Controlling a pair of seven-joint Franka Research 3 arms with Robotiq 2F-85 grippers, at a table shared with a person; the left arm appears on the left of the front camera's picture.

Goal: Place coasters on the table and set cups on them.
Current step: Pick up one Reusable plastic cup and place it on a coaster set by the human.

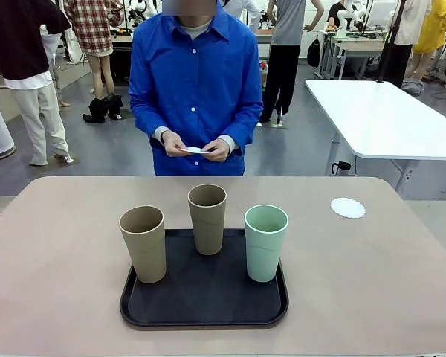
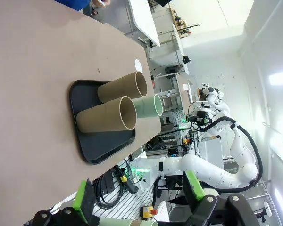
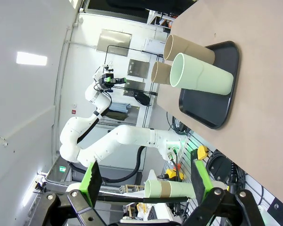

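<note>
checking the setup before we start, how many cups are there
3, all upright on the black tray: the left tan cup at its front left, the middle tan cup at its back, the mint green cup at its right. None seems hidden.

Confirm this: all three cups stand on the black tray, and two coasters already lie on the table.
Wrong count: the front view shows one coaster on the table, not two. All three cups do stand on the black tray.

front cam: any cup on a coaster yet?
No: all three cups stand on the black tray, and the one coaster lying on the table is bare.
</note>
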